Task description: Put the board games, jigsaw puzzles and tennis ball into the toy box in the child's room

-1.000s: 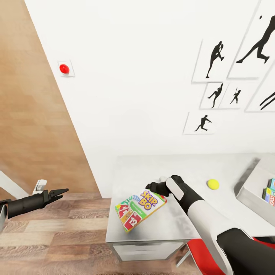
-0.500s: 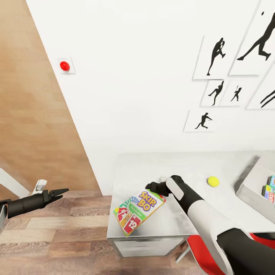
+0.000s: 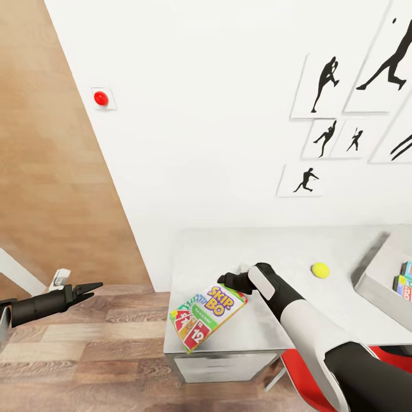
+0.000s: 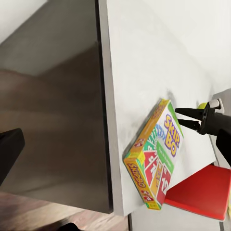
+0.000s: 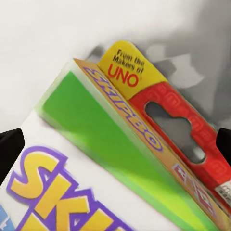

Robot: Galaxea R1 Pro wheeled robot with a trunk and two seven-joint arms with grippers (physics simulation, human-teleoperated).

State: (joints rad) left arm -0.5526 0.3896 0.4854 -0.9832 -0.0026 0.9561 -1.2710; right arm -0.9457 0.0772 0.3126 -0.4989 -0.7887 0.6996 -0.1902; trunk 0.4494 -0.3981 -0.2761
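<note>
Near the table's point(image 3: 274, 337) left corner | right gripper point(image 3: 229, 281) pinches Skip-Bo box point(image 3: 209, 316) by its far end | toy box point(image 3: 382, 286) lies well rightward, past tennis ball point(image 3: 320, 270) | left gripper point(image 3: 94, 288) wide open, empty.

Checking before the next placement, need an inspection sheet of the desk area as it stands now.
Surface: table, light grey top, white drawer front below.
Job's things: Skip-Bo box tilted at the table's corner, part past the edge; tennis ball on the top; toy box at the far right, colourful game boxes inside.
Clutter: nothing seen.
Grippers: right gripper at the Skip-Bo box's upper end, fingers either side of it, grip unclear; left gripper over the floor, away from the table, holding nothing.
Cables: nothing seen.
Surroundings: red chair under the table; red wall button; silhouette prints; wood floor.
</note>
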